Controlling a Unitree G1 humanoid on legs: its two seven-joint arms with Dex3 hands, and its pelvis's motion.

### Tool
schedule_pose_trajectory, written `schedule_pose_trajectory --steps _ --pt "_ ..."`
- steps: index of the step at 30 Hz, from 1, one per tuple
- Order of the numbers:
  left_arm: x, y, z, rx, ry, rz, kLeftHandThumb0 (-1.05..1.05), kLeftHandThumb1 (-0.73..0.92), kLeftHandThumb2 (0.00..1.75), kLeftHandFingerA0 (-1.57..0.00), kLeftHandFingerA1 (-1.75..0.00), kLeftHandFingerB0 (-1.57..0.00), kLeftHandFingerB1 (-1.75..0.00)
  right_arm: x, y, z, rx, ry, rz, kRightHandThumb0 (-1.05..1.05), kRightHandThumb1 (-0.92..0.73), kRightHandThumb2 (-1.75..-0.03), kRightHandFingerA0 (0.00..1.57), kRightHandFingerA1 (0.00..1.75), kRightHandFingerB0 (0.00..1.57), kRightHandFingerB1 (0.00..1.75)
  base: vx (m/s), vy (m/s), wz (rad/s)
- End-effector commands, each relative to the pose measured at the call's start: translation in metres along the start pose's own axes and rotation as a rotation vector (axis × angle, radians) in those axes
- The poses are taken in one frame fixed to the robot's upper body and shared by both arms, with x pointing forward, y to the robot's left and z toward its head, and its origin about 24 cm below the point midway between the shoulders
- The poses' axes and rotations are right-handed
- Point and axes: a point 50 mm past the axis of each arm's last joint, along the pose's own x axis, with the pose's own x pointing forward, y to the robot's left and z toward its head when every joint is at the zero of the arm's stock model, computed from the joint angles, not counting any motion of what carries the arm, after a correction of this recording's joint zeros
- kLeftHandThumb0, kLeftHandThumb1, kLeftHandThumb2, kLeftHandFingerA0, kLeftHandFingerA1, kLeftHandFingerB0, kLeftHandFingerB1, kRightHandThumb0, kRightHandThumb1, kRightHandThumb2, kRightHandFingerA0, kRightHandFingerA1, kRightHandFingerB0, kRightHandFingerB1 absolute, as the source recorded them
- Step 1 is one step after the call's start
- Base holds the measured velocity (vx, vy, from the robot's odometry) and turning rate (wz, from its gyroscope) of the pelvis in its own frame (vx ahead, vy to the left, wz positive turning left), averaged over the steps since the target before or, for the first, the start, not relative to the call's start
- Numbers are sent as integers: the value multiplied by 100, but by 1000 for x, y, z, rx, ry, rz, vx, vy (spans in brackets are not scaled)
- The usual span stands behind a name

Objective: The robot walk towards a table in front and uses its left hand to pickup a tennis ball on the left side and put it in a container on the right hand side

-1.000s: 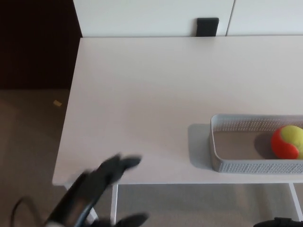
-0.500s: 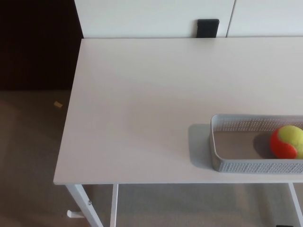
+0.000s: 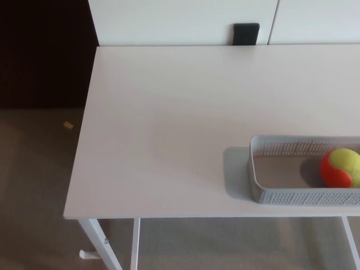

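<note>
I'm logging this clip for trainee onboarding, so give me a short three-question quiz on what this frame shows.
1. True or false: the tennis ball lies inside the grey container.
2. Which robot hand is visible? A: left. B: right. C: neither.
3. Fill in: the grey container sits on the robot's ____ side of the table.

Key: 1 true; 2 C; 3 right.

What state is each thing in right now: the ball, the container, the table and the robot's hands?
container: upright on the table near its front edge, holding the tennis ball; its right end is cut off by the picture.
tennis ball: resting inside the container, not held.
table: standing, carrying the container.
left hand: not in view.
right hand: not in view.
</note>
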Motion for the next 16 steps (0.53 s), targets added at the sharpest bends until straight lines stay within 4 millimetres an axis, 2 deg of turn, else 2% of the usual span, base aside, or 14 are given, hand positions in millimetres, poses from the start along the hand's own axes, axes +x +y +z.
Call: schedule_pose_trajectory --steps 1,2,3,4,5,6,7,8,11,12,14,15,16 --pt "13 36 6 54 -92 237 -72 46 79 -20 -44 -16 -39 -7 -13 -7 21 -1 -65 -52 -60 -58 81 44 62 39 0 0 0" --pt "11 42 10 107 -98 256 -72 46 79 -20 -44 -16 -39 -8 -15 -6 18 -12 -68 -52 -60 -58 81 44 62 39 0 0 0" --pt "7 46 12 127 -118 269 -70 56 58 -21 -36 -19 -29 -8 -15 -5 16 -16 -68 -54 -59 -58 81 43 62 39 0 0 0" --pt "2 49 14 140 -141 280 -70 56 58 -21 -36 -19 -29 -9 -15 -6 14 -19 -67 -54 -59 -58 81 43 62 39 0 0 0" --pt "-1 50 15 144 -158 288 -69 57 58 -21 -36 -18 -28 -9 -15 -6 14 -19 -64 -57 -48 -84 72 59 56 54 0 0 0" --pt "-2 51 15 145 -165 291 -69 57 58 -21 -36 -18 -28 -9 -15 -6 14 -19 -62 -57 -48 -84 72 59 56 54 0 0 0" --pt "-5 50 14 135 -185 305 -70 47 78 -16 -44 -13 -39 -10 -15 -5 16 -22 -65 -54 -58 -58 82 44 62 40 0 0 0" --pt "-5 50 14 134 -188 309 -69 46 77 -17 -45 -14 -39 -10 -15 -5 16 -22 -64 -57 -47 -84 72 59 56 54 0 0 0" --pt "-3 50 12 144 -180 322 -68 46 77 -18 -45 -14 -39 -11 -14 -7 10 -20 -56 -58 -47 -83 72 59 56 54 0 0 0" --pt "-3 50 11 146 -182 323 -64 57 57 -23 -37 -19 -29 -12 -15 -7 1 -23 -53 -57 -47 -84 71 59 55 54 0 0 0" --pt "-3 50 11 149 -186 329 -63 57 56 -23 -37 -20 -29 -12 -15 -6 -2 -28 -48 -57 -47 -84 71 59 55 54 0 0 0" --pt "-2 51 12 157 -191 332 -64 57 57 -23 -38 -20 -29 -11 -16 -5 -1 -32 -47 -54 -59 -58 79 44 61 40 0 0 0" --pt "-2 51 13 163 -193 333 -64 57 57 -23 -38 -20 -29 -11 -16 -4 0 -33 -47 -54 -59 -58 79 44 61 40 0 0 0"
